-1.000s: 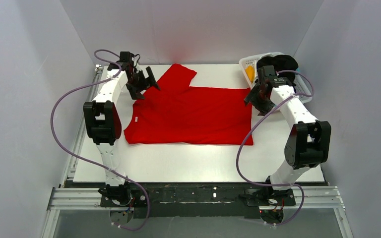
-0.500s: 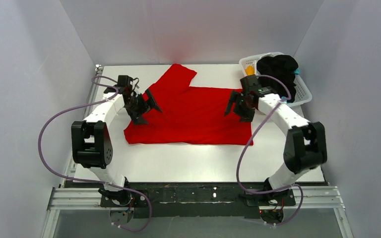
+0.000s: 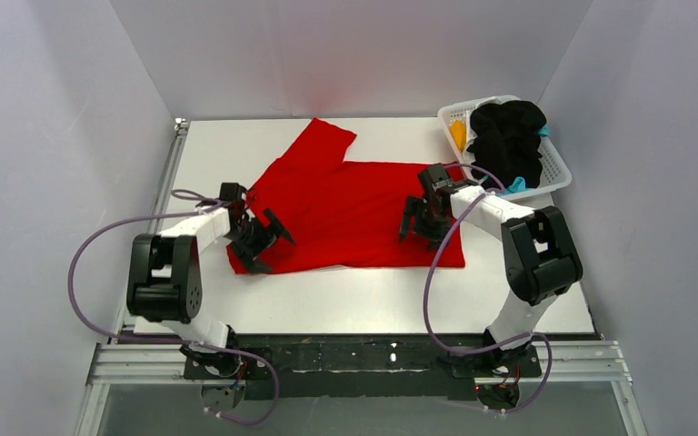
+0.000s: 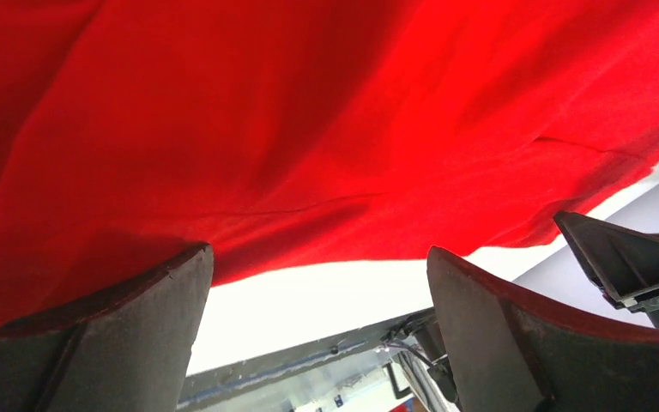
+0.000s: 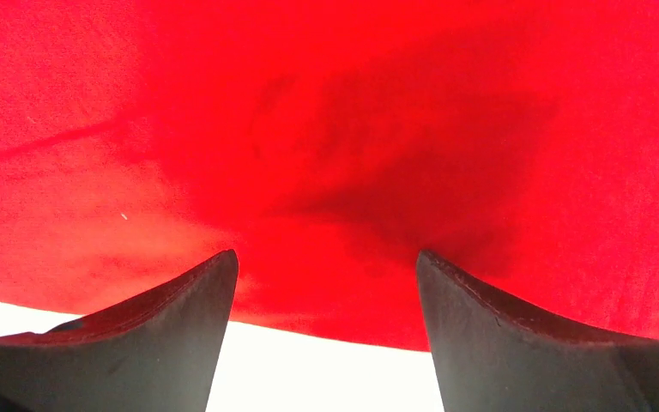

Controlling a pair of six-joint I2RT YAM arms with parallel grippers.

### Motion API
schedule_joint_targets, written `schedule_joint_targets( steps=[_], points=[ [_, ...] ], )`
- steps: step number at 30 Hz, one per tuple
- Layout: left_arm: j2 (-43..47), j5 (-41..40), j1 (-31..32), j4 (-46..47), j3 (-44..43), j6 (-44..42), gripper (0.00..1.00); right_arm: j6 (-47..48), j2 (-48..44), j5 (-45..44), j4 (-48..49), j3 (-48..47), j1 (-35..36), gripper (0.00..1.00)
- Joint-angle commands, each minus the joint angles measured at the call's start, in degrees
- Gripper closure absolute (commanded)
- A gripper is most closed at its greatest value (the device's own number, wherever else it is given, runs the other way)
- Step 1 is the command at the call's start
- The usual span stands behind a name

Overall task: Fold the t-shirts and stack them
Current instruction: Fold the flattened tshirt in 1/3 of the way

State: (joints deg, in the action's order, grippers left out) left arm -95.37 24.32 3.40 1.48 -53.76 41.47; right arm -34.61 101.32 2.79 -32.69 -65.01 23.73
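**Left gripper** (image 3: 264, 238): jaws spread wide and nothing held. It sits low over the lower-left corner of the red t-shirt (image 3: 354, 204). In the wrist view the shirt's near edge runs just ahead of the fingers, with white table beyond it. The shirt lies flat at centre frame, one sleeve (image 3: 323, 145) pointing to the upper middle.

**Right gripper** (image 3: 423, 218): likewise released and empty. It is above the shirt's lower-right part, with the near edge close under its fingers.

**Judgement:** the step in hand appears to be a slide of the shirt toward the table's front edge with open grippers. Both grippers should stay open, press evenly on the cloth and draw it nearer. They should keep the cloth flat on the table as it slides.

**Upper right:** a white basket (image 3: 559, 173) holds a black t-shirt (image 3: 507, 136). Orange-yellow cloth (image 3: 457, 133) and teal cloth (image 3: 517, 185) show beside it.

**Surface:** white table (image 3: 373, 295), smooth and matt.

**Enclosure:** plain pale walls (image 3: 54, 136) on three sides.
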Motion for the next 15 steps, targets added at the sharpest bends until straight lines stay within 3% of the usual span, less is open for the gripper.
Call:
schedule_joint_targets(
  steps=[1, 8, 15],
  points=[
    [9.94, -7.71, 0.21, -13.14, 12.84, 5.4, 0.02, -1.72, -4.95, 0.84, 1.35, 6.93, 1.84, 0.16],
    [30.12, -11.03, 0.59, -25.7, 25.95, 7.75, 0.02, -6.03, -14.4, 2.07, -0.17, 18.52, 6.84, 0.16],
    [37.44, -8.12, 0.82, -29.46, 29.62, 7.91, 0.02, -7.04, -21.86, 4.81, -5.34, 23.79, 10.35, 0.16]
  ],
)
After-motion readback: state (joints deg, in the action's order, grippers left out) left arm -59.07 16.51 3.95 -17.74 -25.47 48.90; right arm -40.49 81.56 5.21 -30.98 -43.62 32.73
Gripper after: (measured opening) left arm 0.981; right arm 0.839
